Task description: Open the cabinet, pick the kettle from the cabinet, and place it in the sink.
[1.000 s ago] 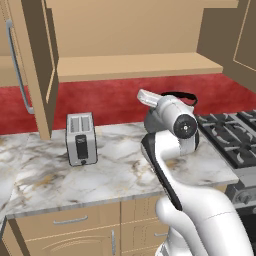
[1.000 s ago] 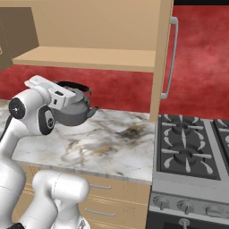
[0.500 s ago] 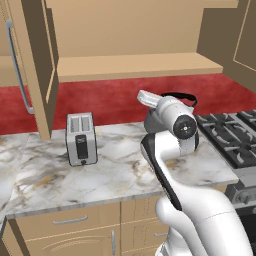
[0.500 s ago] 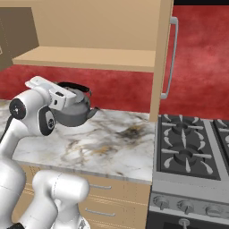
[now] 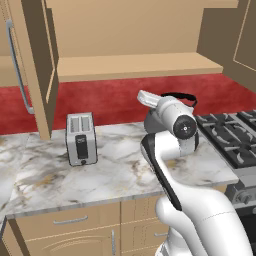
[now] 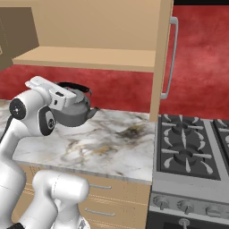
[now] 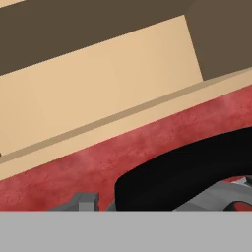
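The grey kettle (image 6: pixel 74 112) with its black arched handle (image 6: pixel 74 85) hangs above the marble counter, its spout pointing right. My gripper (image 6: pixel 68 97) is shut on it near the handle. In the left base view the arm hides most of the kettle, and the handle (image 5: pixel 180 96) shows behind the white hand. The hand view has the black handle (image 7: pixel 182 170) and some grey metal (image 7: pixel 219 197) close up. The cabinet (image 5: pixel 135 65) stands open above, with one door (image 5: pixel 31 65) swung out at the left and the other door (image 6: pixel 162 58) at the right. The sink is out of view.
A silver toaster (image 5: pixel 81 138) stands on the counter (image 5: pixel 115 172) under the left door. A black gas stove (image 6: pixel 192 147) adjoins the counter on the right. The bare cabinet shelf (image 6: pixel 89 58) runs just above the kettle, and a red wall is behind.
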Robot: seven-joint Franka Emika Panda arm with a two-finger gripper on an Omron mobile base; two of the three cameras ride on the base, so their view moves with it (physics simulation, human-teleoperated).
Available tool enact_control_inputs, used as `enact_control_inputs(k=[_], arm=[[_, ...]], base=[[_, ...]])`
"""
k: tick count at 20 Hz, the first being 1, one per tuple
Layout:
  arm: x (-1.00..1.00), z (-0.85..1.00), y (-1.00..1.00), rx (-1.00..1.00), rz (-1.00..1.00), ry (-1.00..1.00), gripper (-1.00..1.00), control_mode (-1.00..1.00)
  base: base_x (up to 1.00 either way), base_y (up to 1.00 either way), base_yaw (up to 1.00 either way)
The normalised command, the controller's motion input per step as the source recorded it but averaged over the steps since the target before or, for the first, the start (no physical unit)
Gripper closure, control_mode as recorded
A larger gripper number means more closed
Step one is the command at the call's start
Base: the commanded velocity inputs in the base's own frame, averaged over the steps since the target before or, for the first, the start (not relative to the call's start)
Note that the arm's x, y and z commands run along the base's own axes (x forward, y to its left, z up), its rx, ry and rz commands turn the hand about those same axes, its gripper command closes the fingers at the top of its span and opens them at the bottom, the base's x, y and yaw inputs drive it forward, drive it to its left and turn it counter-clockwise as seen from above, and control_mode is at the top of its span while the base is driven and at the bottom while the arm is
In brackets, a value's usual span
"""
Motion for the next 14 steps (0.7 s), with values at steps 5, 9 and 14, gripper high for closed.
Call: enact_control_inputs(k=[5,9,14], arm=[[0.00,0.00,0.00,0.00,0.00,0.00,1.00,1.00],[0.00,0.00,0.00,0.00,0.00,0.00,1.00,1.00],[0.00,0.00,0.00,0.00,0.00,0.00,1.00,1.00]], base=[[-0.39,0.00,0.00],[-0.60,0.00,0.00],[-0.65,0.00,0.00]])
